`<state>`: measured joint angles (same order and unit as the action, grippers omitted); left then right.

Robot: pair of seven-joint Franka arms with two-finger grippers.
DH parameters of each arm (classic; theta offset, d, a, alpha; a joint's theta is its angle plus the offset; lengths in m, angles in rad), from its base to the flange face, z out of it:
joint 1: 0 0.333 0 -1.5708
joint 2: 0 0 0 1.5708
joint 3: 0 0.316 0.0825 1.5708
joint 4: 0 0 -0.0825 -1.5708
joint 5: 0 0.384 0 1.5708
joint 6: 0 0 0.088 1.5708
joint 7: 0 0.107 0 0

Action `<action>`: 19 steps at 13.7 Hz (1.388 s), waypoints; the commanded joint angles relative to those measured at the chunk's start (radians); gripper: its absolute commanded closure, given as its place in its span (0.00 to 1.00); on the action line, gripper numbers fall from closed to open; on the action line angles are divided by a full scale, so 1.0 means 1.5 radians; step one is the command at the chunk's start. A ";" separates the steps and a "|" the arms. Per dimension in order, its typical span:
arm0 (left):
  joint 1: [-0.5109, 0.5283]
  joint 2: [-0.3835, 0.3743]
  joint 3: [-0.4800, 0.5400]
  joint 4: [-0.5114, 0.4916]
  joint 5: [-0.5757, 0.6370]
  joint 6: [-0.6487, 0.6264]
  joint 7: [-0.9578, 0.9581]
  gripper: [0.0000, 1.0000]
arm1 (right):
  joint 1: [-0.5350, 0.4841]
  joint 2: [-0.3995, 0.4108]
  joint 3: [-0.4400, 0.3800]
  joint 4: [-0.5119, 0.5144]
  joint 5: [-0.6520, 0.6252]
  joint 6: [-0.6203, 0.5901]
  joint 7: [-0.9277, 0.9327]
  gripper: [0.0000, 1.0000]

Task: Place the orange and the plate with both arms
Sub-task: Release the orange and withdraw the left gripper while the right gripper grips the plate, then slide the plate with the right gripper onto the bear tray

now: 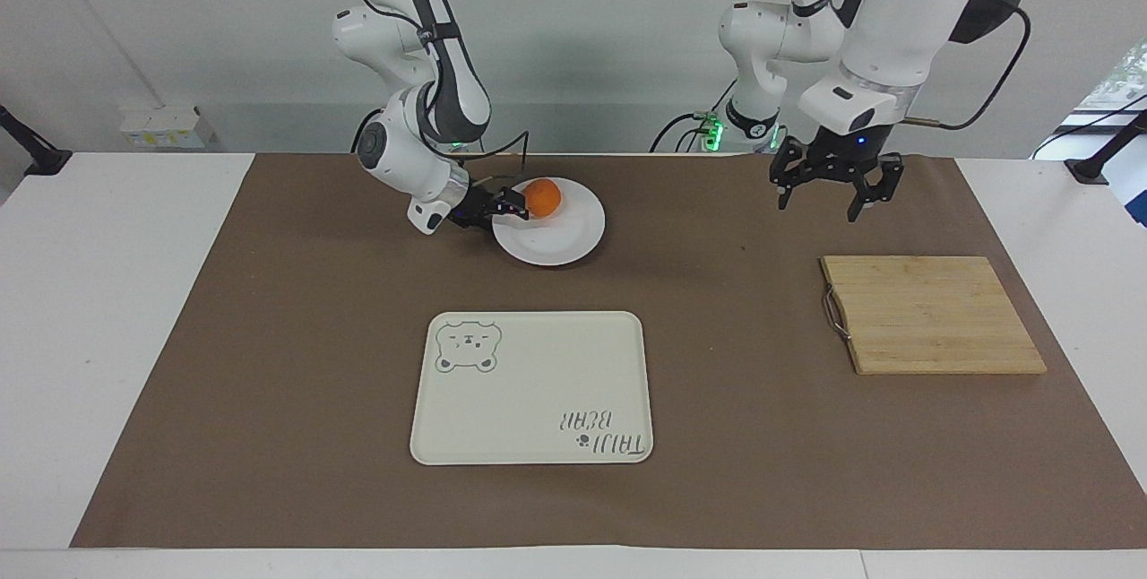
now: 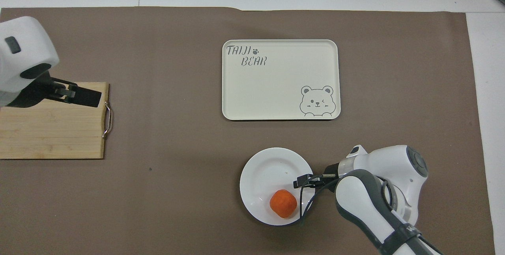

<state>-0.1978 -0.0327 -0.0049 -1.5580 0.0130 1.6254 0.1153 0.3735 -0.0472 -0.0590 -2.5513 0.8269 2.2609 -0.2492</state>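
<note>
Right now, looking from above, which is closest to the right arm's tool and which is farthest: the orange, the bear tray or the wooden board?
From the right tool, at the plate's rim:
1. The orange, on the plate beside the tool.
2. The bear tray, farther from the robots, mid-table.
3. The wooden board, at the left arm's end of the table.

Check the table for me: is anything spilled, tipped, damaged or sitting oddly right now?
Nothing stands out. The orange sits whole on the white plate, off-centre toward the robots. The bear tray and the wooden cutting board lie flat on the brown mat. The right gripper is at the plate's rim; the left gripper hangs open in the air.
</note>
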 commanded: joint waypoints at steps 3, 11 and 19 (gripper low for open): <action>0.048 0.039 -0.003 0.113 0.019 -0.104 0.059 0.00 | 0.000 -0.013 -0.001 -0.009 0.022 0.003 0.003 1.00; 0.073 0.047 -0.004 0.121 -0.019 -0.145 0.065 0.00 | -0.011 0.009 -0.002 0.083 0.022 -0.024 0.032 1.00; 0.085 0.028 -0.009 0.068 -0.037 -0.109 -0.040 0.00 | -0.014 0.015 -0.005 0.175 0.022 -0.037 -0.003 1.00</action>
<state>-0.0879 0.0296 -0.0092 -1.4281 -0.0312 1.4485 0.0703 0.3695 -0.0424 -0.0634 -2.3455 0.8441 2.2368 -0.2200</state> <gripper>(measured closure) 0.000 0.912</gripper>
